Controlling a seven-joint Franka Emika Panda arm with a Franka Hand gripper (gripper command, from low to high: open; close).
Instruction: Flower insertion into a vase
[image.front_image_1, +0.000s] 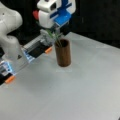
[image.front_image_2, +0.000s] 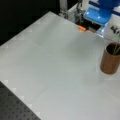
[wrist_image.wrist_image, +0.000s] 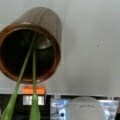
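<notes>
The vase (image.front_image_1: 63, 53) is the thing all this work serves, but take the scene from its biggest part down: the grey table (image.front_image_1: 82, 85) spreads wide in both front views, and the robot arm (image.front_image_1: 10, 37) rises at a front view's left, reaching over to the table's far edge. There the brown wooden vase stands upright on the table, near the back rail in a front view and at the right edge in a front view (image.front_image_2: 110, 61). The gripper (image.front_image_1: 56, 26), with its white body and blue mount, hangs just above the vase's mouth; whether its jaws are wide or narrow I cannot tell, since the fingers are hidden behind the mount and the leaves. Two green stems (wrist_image.wrist_image: 27, 72) run down through the mouth into the dark inside of the vase in the wrist view, their lower ends near the floor of the vase, their upper parts leaning out over the rim toward the camera. In my judgement the flower (image.front_image_1: 55, 36) is already in the vase, so doing the step well means keeping the stems clear of the rim, staying centred over the mouth, and not knocking the vase. Small orange tabs (image.front_image_1: 48, 50) sit on the rail behind
</notes>
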